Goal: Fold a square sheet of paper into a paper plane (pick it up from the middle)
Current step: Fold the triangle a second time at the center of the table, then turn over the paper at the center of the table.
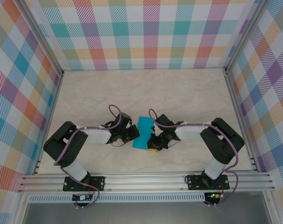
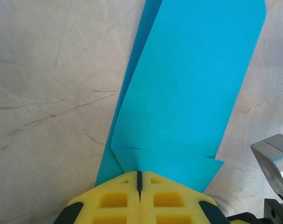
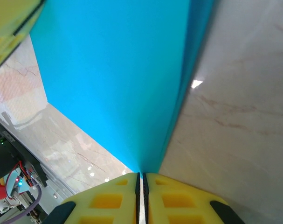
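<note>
Your cream, marble-veined tabletop [image 1: 178,93] is boxed on three sides by pastel plaid walls [image 1: 146,32]. Aluminium rails [image 1: 146,179] run along its near edge and up the corners; bright light glints off it.

Smooth matt paper sheet [image 2: 188,84], glossy marble-look tabletop [image 3: 244,93], yellow foam-like gripper pads [image 2: 122,186], brushed metal frame rails [image 1: 146,179]

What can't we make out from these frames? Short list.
- Top view: paper too small to read its creases; left tool and right tool cover its side edges.
- Left wrist view: paper's far end cut off by the top edge; near edge hidden between the yellow fingers.
- Right wrist view: paper runs off the top edge, outline lost; yellow shape in the top-left corner is blurred.
</note>
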Motion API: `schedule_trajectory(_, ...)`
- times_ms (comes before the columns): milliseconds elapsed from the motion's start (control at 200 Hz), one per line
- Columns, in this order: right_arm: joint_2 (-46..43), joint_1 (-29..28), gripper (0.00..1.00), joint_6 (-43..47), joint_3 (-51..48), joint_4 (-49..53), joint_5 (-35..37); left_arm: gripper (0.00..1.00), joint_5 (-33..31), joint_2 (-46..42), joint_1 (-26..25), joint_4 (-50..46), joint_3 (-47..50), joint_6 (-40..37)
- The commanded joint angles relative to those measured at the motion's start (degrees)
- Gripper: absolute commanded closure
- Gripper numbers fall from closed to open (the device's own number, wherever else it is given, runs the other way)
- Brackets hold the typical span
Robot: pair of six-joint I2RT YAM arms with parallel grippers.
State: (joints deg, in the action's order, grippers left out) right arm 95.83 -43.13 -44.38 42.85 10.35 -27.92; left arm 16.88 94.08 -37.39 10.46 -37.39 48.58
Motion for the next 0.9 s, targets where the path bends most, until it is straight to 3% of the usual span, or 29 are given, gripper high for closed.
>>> schedule_trajectory(0, -2.18, -0.28, 0.87, 0.31, -0.88, 1.88, -0.87, 1.00, -2.25, 0.61, -0.32, -4.75, 0.30, -0.06)
schedule_trajectory(295, -0.97, -0.22, 0.88, 0.98, -0.23, 4.04, 1.57, 1.00, -1.86, 1.01, -0.36, -4.57, -0.05, 0.01)
schedule_trajectory(545, -4.83, 2.79, 0.76, 0.64, 2.68, 5.44, 5.06, 1.00, -1.86, 0.32, -0.65, -4.82, -0.23, 0.29)
schedule_trajectory(740, -2.48, 5.16, 0.65, -0.97, 4.05, 1.90, 4.54, 1.00, -2.12, -0.65, -0.64, -5.61, -0.47, 0.17)
schedule_trajectory(895, 0.56, 5.28, 0.63, -2.54, 5.13, -1.38, 2.74, 1.00, -2.21, -0.90, -0.66, -5.68, -0.45, 0.20)
